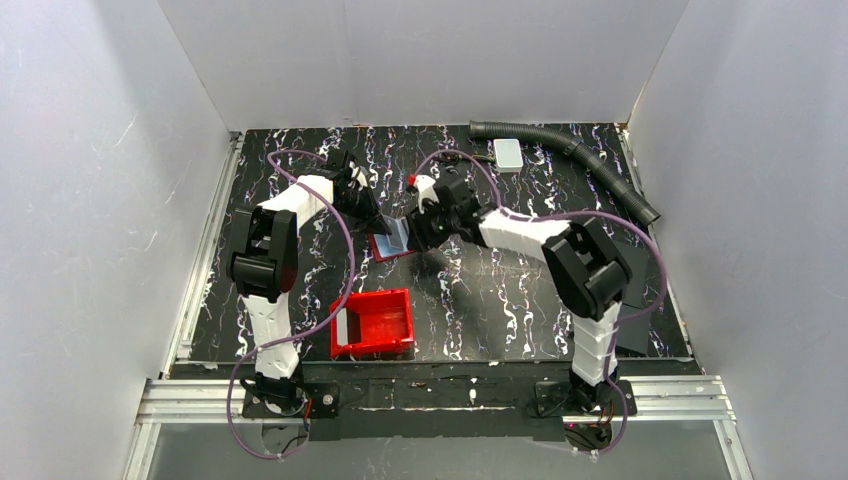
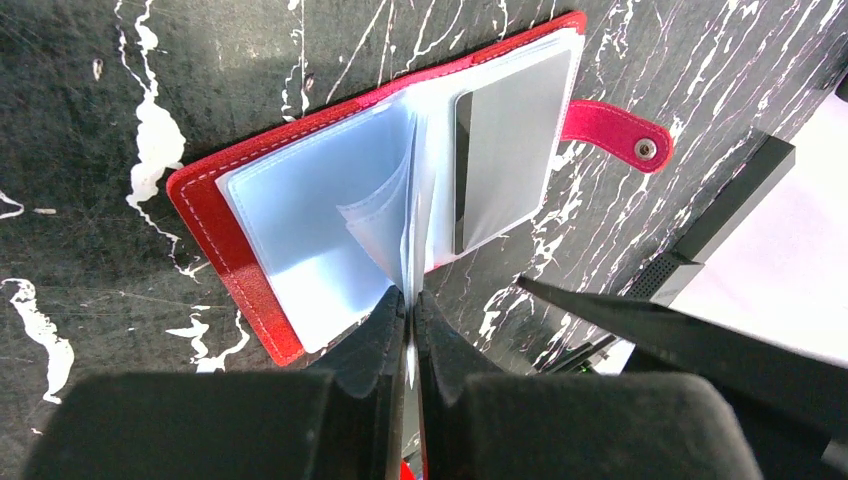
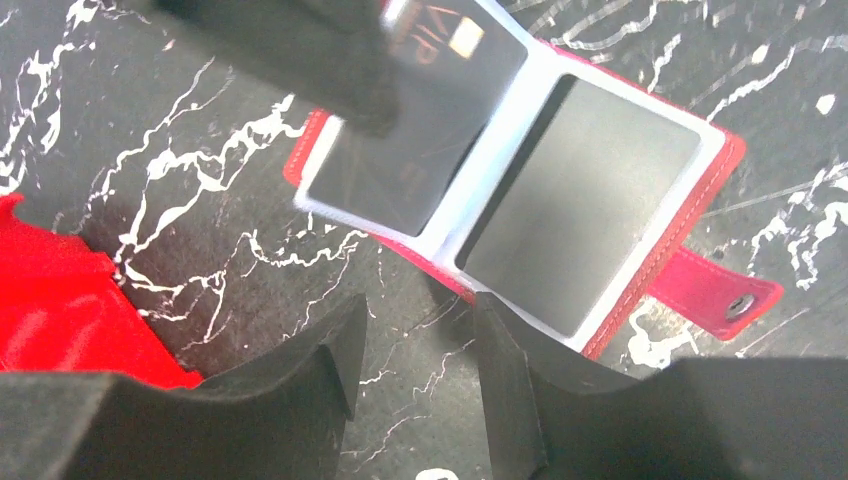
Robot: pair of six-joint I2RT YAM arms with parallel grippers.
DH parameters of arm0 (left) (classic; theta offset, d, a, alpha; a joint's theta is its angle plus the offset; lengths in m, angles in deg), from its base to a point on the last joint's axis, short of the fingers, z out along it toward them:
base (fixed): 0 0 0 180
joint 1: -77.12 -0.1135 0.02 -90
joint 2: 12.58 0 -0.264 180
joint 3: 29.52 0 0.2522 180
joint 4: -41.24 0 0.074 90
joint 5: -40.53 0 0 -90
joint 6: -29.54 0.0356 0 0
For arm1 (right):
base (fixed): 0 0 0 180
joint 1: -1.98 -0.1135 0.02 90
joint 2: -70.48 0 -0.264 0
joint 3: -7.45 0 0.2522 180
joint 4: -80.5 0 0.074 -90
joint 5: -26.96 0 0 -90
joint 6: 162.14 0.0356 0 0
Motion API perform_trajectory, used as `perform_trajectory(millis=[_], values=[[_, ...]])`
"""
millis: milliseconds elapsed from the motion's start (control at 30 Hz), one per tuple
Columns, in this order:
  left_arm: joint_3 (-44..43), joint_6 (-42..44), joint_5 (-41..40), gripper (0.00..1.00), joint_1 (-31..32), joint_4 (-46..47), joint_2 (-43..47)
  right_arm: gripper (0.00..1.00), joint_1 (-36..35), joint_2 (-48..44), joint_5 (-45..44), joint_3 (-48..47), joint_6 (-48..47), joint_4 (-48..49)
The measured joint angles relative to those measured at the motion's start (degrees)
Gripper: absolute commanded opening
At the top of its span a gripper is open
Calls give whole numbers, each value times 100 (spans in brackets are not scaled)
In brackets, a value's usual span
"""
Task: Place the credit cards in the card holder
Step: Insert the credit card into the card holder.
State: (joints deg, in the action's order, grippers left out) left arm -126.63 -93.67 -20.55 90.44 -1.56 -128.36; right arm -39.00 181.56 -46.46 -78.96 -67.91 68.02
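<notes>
Card holder: the card holder (image 1: 392, 243) was found lying open, inner side up, on the worktop (image 1: 480, 300). It was placed a little left of the middle, between the tips of the two arms.
Cards filed: two credit cards (image 3: 585, 225) were seen seated in clear sleeves on the facing pages of the open spread, one of them marked "VIP".
Cards left: a pale flat piece (image 1: 349, 326) was seen in the red bin (image 1: 395, 318), just near of the holder. It was judged to be possibly a card awaiting filing, but it was too small for this to be told.
Progress: the task was judged well under way, with at least two cards filed; whether more were required could not be settled.
Heading: the strap (image 2: 615, 135) with its snap was turned towards the right arm's side, so the holder was judged to point right.
Long axis: the spine was judged to run roughly near to far, and the opened spread to stretch roughly left to right, somewhat skewed.
Left fingers: the left fingers (image 2: 385, 335) were clenched on the edge of a clear sleeve (image 2: 405, 240) at the spine, by which that leaf was held raised.
Right fingers: the right fingers (image 3: 330, 360) were released and spread apart with nothing grasped. They were held close beside the holder's edge, at one end of the spine.
</notes>
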Motion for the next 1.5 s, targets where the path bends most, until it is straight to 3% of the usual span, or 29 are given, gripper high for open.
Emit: perform_trajectory(millis=[167, 500, 900, 1500], values=[[0, 4, -2, 1, 0, -24, -7, 56, -321, -337, -264, 909, -901, 1342], [0, 11, -24, 0, 0, -42, -7, 52, -907, -111, -1113, 992, -2122, 2684], [-42, 26, -66, 0, 0, -98, -17, 47, -1071, 22, -1696, 1067, -2413, 2938], [-103, 61, -68, 0, 0, -136, -26, 47, -1134, 289, -2135, 1099, -2549, 3080]])
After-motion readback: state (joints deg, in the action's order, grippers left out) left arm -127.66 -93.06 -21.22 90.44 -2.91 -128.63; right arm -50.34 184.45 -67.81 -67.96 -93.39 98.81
